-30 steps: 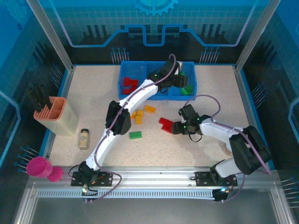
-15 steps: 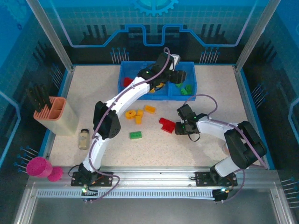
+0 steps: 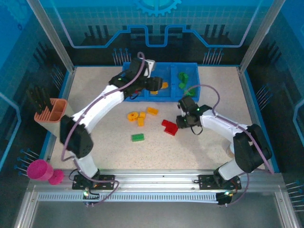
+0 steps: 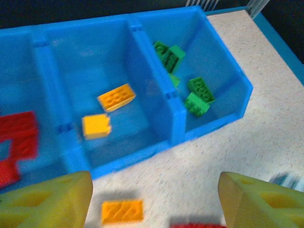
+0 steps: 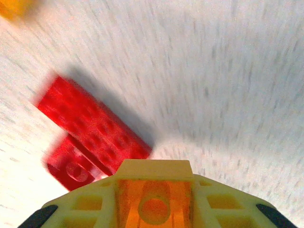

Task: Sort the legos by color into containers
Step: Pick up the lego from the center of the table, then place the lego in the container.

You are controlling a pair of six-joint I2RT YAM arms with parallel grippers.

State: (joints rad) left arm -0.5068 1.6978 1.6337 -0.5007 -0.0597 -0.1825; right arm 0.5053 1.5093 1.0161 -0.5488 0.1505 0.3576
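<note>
Fingers (image 4: 47, 199) of the left gripper (image 4: 154, 194) are held spread and empty above the shallow blue plastic tray (image 4: 178, 118). What seems a small orange plastic brick (image 5: 154, 202) is pinched by the right gripper (image 3: 183, 119), beside red plastic bricks (image 5: 90, 128) lying on the speckled table (image 3: 180, 152).

A speckled beige tabletop (image 3: 204, 147) is shown. A blue tray (image 3: 164, 98) is set at its back and a peach holder (image 3: 57, 114) at its left. Loose in front of the tray are scattered 4 yellow-orange bricks (image 3: 133, 115), 1 green brick (image 3: 137, 137) and 2 touching red bricks (image 3: 168, 127).
</note>
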